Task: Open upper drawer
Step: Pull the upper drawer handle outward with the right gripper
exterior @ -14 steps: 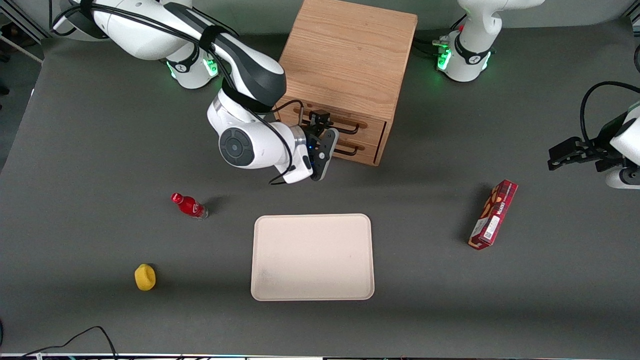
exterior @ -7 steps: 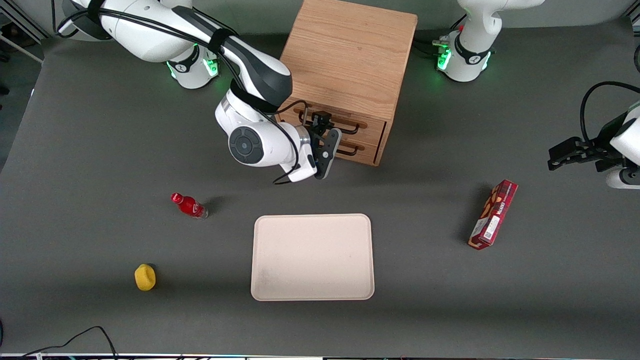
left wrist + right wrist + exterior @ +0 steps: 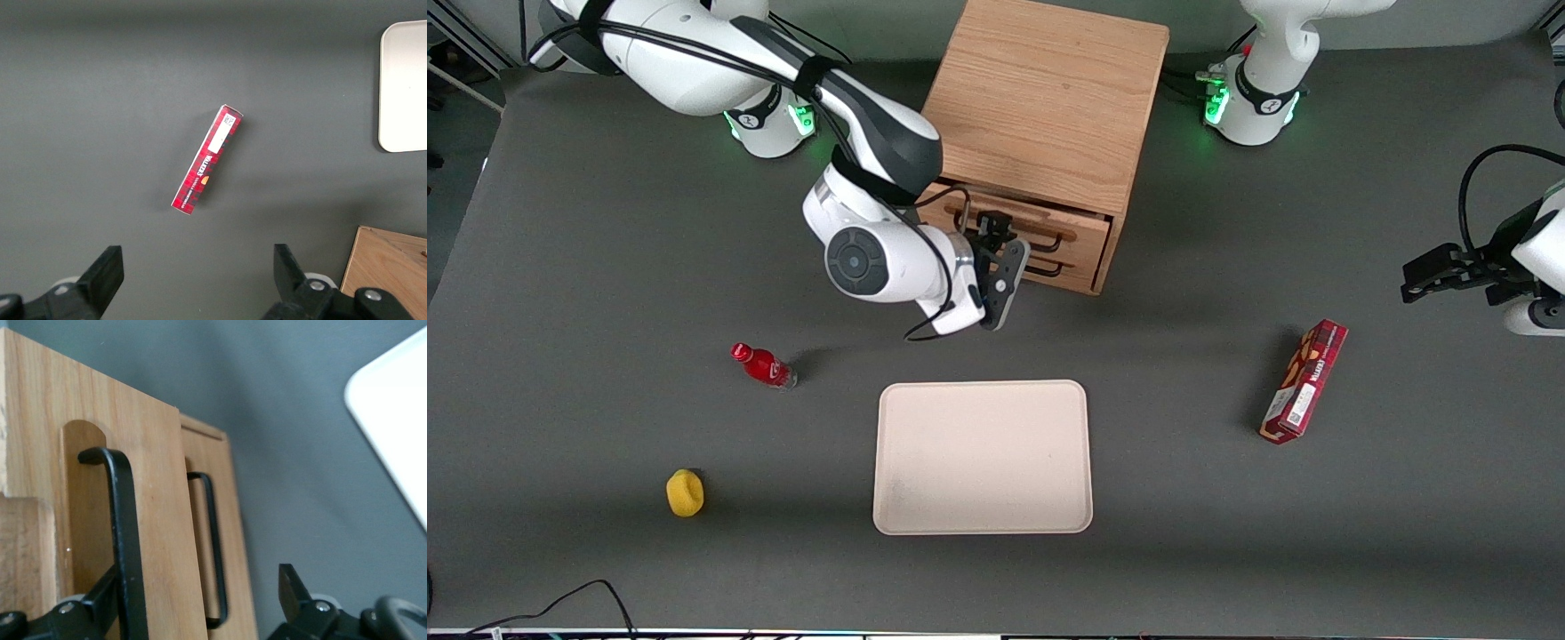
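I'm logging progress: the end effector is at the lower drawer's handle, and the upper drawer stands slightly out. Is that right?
Not quite. The end effector is at the upper drawer, fingers open beside its black handle, not at the lower drawer. The right wrist view shows this. The upper drawer does stand slightly out.

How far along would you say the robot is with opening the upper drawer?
Under way. The upper drawer already juts slightly out of the cabinet, its front standing proud of the lower drawer in the right wrist view. The gripper is at the black handle, one finger hooked beside the bar, jaws apart. Most of the pull toward the front camera is left.
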### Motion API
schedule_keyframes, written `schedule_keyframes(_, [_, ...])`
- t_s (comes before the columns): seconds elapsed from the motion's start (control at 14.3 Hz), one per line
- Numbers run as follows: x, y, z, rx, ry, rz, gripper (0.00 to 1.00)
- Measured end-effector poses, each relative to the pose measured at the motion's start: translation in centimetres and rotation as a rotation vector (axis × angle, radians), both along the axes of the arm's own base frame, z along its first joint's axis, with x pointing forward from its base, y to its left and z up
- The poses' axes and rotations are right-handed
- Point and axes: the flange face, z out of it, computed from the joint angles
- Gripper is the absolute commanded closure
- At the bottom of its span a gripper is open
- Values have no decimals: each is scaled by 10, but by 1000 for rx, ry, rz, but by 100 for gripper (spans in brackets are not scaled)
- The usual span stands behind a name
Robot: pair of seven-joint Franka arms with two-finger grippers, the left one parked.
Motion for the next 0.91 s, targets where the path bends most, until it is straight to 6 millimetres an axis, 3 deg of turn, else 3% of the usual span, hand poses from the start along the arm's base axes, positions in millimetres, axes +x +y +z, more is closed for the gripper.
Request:
schedule_keyframes(0.35, [39, -27, -3, 6, -19, -68, 0])
schedule_keyframes(0.91, [75, -50, -5, -2, -56, -119, 0])
